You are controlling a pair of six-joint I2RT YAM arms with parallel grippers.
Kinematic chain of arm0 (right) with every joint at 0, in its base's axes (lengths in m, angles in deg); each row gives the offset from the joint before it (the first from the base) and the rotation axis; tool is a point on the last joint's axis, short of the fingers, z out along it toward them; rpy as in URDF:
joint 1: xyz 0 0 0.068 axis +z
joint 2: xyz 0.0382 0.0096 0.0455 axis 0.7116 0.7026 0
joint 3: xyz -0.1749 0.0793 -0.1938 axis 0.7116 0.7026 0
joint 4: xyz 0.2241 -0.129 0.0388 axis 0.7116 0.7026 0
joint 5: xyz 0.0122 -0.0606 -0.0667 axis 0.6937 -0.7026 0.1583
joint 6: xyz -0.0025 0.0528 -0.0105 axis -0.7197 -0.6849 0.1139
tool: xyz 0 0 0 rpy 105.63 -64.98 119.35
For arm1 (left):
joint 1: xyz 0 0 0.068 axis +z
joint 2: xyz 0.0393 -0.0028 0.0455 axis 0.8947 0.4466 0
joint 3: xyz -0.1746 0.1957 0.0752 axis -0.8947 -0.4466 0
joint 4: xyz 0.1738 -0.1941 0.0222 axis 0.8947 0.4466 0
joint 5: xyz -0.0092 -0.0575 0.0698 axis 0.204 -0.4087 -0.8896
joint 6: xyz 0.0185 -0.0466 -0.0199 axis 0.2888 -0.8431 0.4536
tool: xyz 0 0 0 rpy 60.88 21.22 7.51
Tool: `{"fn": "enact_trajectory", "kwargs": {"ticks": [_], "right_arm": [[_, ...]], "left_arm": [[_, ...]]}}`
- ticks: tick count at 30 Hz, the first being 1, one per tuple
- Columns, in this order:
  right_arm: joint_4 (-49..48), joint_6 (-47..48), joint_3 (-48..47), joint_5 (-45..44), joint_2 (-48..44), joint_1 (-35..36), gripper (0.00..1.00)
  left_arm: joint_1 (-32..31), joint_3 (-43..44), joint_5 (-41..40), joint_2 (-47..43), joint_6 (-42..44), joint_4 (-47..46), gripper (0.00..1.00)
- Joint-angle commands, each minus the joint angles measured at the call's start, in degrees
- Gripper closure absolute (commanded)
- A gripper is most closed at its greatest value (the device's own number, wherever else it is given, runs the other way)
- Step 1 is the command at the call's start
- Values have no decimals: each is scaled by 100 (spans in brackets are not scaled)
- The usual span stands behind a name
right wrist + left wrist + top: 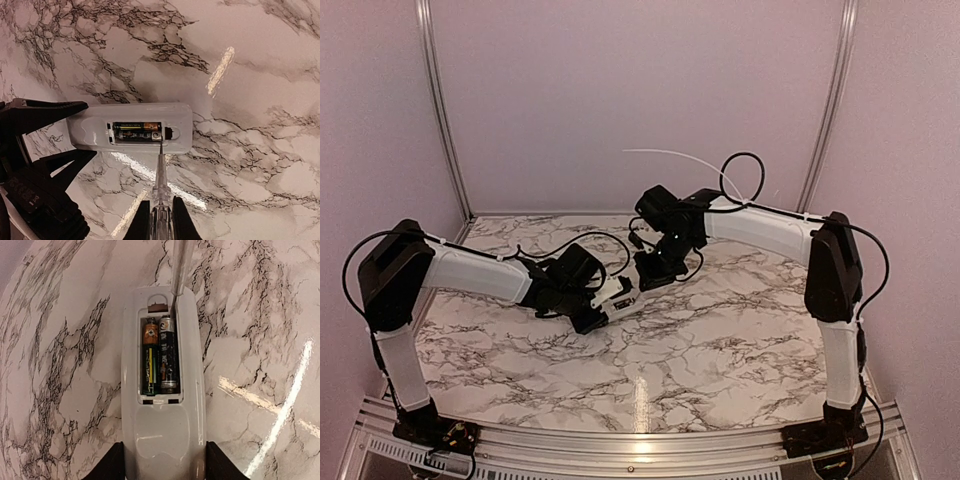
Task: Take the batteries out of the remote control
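My left gripper (161, 467) clamps the remote control (192, 355) by its tail, open back up (so both batteries (168, 360) lie exposed). My right gripper (161, 220) pinches a clear-handled screwdriver (161, 185), tip at one battery's metal end, likely for prying.

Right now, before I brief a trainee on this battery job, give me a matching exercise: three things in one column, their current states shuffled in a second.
Column 1
1. remote control
2. batteries
3. clear-handled tool

Column 2
A. held in the right gripper, tip at the compartment's end
B. clamped in the left gripper, back facing up
C. lying side by side in the open compartment

Pairs: 1-B, 2-C, 3-A
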Motion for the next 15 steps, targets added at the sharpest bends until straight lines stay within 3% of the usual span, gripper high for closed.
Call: {"fn": "enact_trajectory", "kwargs": {"ticks": [1,15], "right_arm": [[253,-12,-182,-347,190,-28,100],[296,104,-369,-216,356,94,100]], "left_arm": [[-27,-165,60,-432,-46,-423,86],[-28,-306,-35,-491,97,-618,91]]}}
